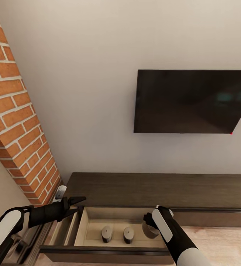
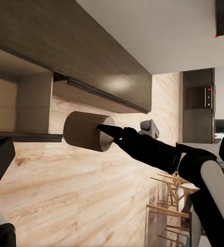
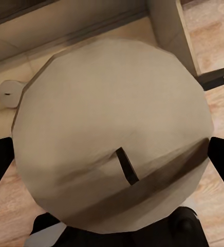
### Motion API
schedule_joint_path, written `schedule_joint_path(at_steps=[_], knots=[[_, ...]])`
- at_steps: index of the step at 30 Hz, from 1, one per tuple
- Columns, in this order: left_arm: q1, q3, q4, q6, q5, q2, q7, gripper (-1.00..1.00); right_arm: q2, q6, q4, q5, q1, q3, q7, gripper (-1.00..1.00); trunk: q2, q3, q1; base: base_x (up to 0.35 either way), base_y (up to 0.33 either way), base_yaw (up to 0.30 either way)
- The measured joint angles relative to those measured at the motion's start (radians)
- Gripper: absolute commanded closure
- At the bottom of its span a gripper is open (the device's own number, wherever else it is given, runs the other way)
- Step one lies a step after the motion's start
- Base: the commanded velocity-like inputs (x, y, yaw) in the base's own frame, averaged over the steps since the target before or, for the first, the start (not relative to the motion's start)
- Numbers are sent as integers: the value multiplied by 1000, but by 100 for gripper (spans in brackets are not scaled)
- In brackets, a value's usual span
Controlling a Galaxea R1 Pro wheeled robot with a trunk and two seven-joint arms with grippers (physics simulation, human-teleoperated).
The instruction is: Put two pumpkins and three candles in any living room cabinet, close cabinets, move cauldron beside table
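Observation:
The dark-brown cabinet [image 1: 153, 188] runs along the wall with one drawer [image 1: 98, 218] pulled out, showing its pale beige inside. Two beige-grey candles [image 1: 106, 234] [image 1: 128, 235] stand upright on the drawer floor. Over the drawer's right end, my right gripper [image 1: 150, 226] is shut on a third candle [image 3: 112, 118], whose wick end faces the right wrist camera; the same candle [image 2: 86, 131] also appears in the left wrist view. My left gripper [image 1: 75, 204] hangs open and empty by the drawer's left end. Pumpkins, cauldron and table are out of view.
A black TV [image 1: 194, 101] hangs on the wall above the cabinet. The red-brick fireplace [image 1: 17, 129] rises at the left, close to my left arm. Light wood floor [image 1: 227, 240] lies in front of the cabinet. The small white-grey object [image 1: 60, 192] by the brick's foot is my left wrist camera.

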Motion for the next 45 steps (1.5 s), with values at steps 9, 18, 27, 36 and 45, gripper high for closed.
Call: schedule_joint_path(at_steps=[9, 18, 27, 36, 45], knots=[[0, -1, 0, 0, 0, 0, 0, -100, 0, -50, 37, 0, -5, 0, -1, 100, 0, 0, 0, 58, 0, 0], [0, 0, 0, 0, 0, 0, 0, -100, 0, -54, 42, -1, -6, 0, -1, 100, 0, 0, 0, 60, 0, 0], [0, 0, 0, 0, 0, -1, 0, -100, 0, -56, 51, -1, -6, 0, -1, 100, 0, 0, 0, 68, 0, 0], [0, 0, 0, 0, 0, 0, 0, -100, 1, -57, 51, -1, -6, 0, -1, 100, 0, 0, 0, 57, 0, 0], [0, 6, 0, 0, 1, 0, -1, -100, 0, -57, 52, -1, -6, 0, -1, 100, 0, 0, 0, 10, 0, 0]])
